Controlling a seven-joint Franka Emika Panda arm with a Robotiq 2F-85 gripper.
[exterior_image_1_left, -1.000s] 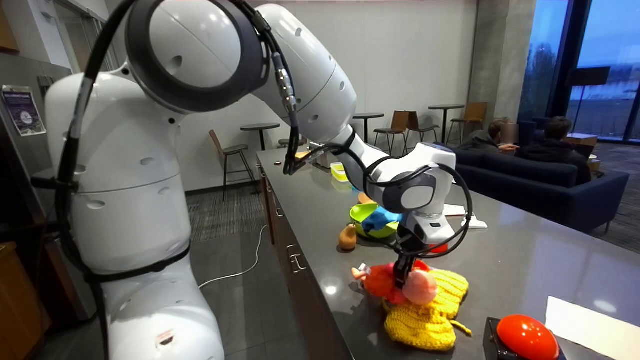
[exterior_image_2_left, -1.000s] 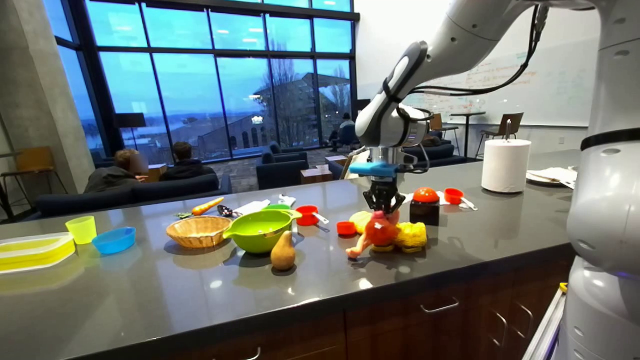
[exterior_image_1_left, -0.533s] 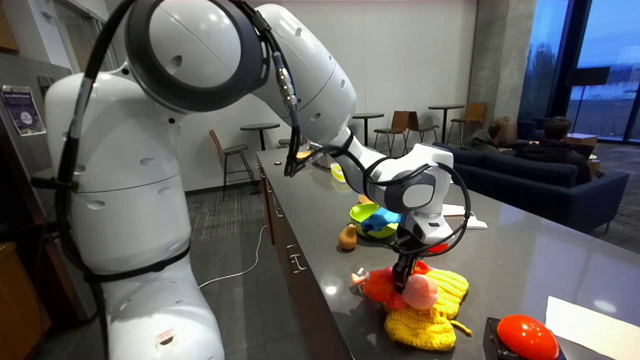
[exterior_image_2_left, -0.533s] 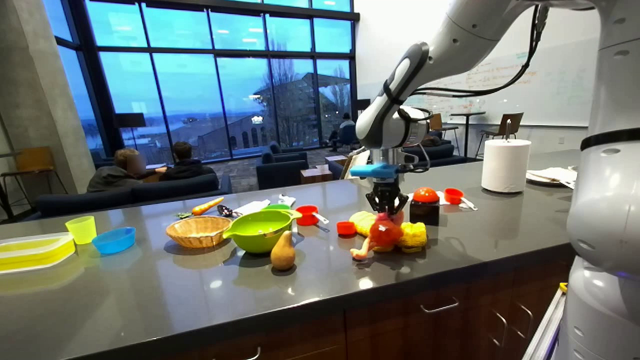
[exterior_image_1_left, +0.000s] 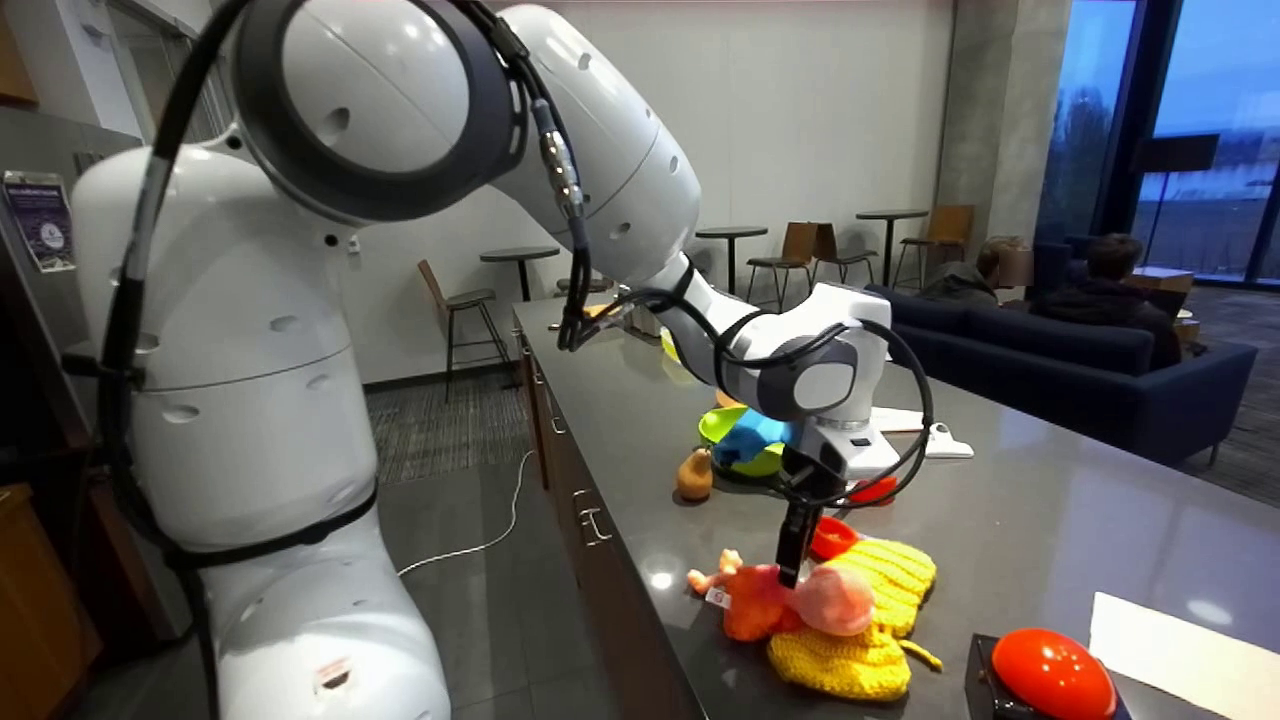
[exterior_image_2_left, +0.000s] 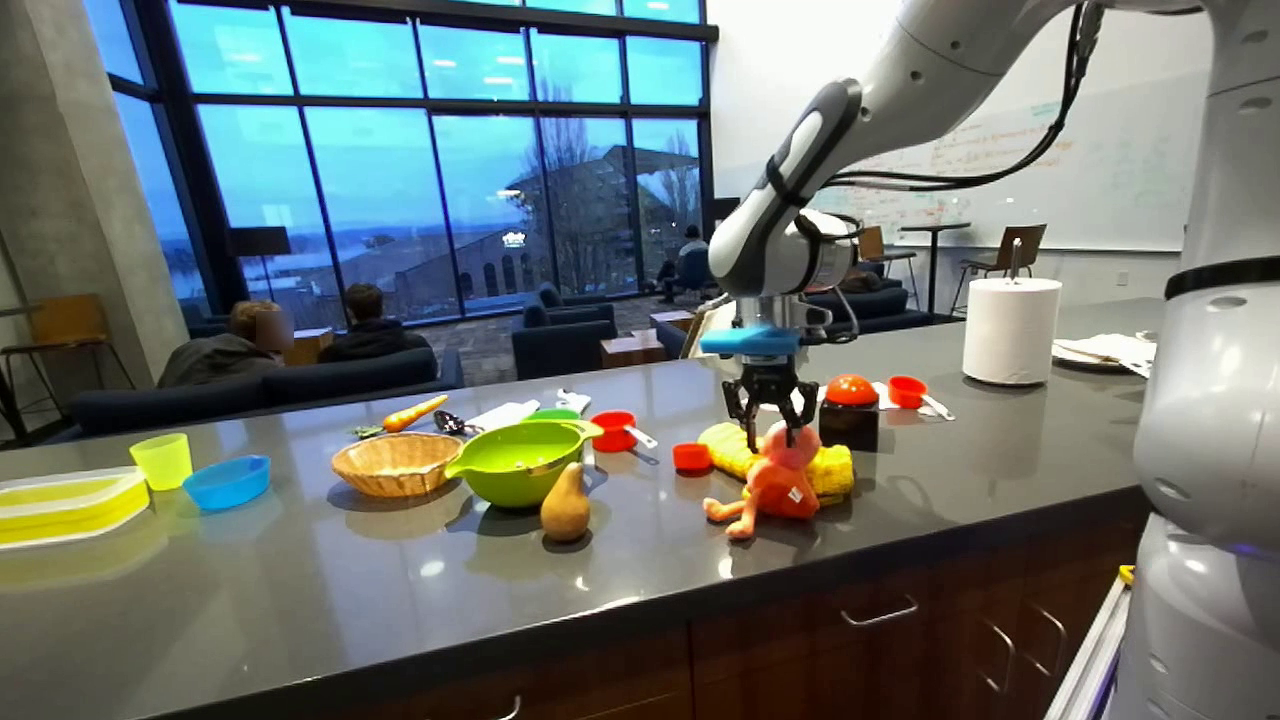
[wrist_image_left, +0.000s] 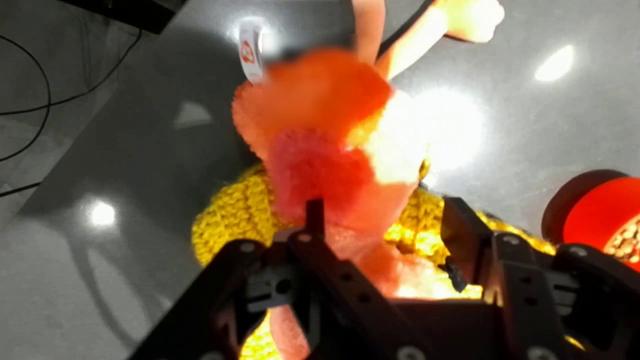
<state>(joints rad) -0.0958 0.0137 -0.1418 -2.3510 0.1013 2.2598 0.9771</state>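
Cannot tell touch from near miss between the gripper (wrist_image_left: 384, 215) and the plush toy (wrist_image_left: 315, 100), blurred in the wrist view and with one limb (wrist_image_left: 369, 25) cut off by the top edge. Can see only part of the red cup (wrist_image_left: 607, 217) (lost past the right edge) and of the yellow knitting (exterior_image_1_left: 845, 665) under the toy. Cannot read the faint writing (exterior_image_2_left: 992, 150) on the whiteboard (exterior_image_2_left: 1130, 215).

Room to pass lay between pear (exterior_image_2_left: 566, 508) and plush (exterior_image_2_left: 775, 490). Beyond the plush, the button (exterior_image_2_left: 850, 391) barred the way.
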